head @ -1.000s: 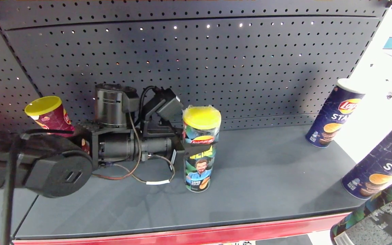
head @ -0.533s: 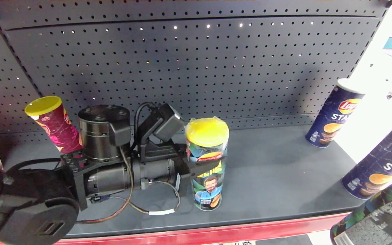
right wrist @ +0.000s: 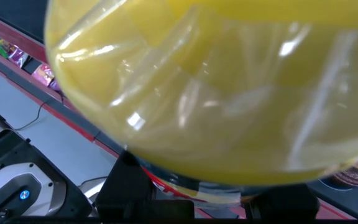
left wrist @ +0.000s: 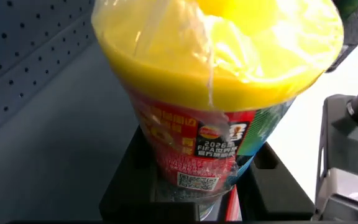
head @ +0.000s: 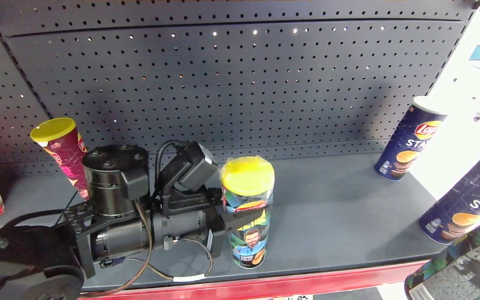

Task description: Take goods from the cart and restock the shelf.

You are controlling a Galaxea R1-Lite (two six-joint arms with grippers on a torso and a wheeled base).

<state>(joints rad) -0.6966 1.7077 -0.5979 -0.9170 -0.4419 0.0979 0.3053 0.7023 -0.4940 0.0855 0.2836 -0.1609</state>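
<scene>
My left gripper's (head: 245, 210) jaws are clamped on a film-wrapped, yellow-lidded cylindrical chip can (head: 247, 176). It stands upright near the front of the dark grey metal shelf (head: 327, 225), its teal label showing a bearded man's portrait. My right gripper's (right wrist: 210, 200) jaws hold a second yellow-lidded can (right wrist: 216, 93). A perforated grey back panel (head: 244, 83) rises behind, and a glossy red strip (head: 306, 284) edges the shelf. Two dark blue chip tubes (head: 406, 139) stand to the right, and a maroon yellow-lidded can (head: 63, 143) leans at the left.

A chip can (right wrist: 188, 185) with a film-wrapped yellow lid (right wrist: 216, 81) sits close. The right tool (right wrist: 219, 208) clamps its body between black fingers (right wrist: 143, 194).
</scene>
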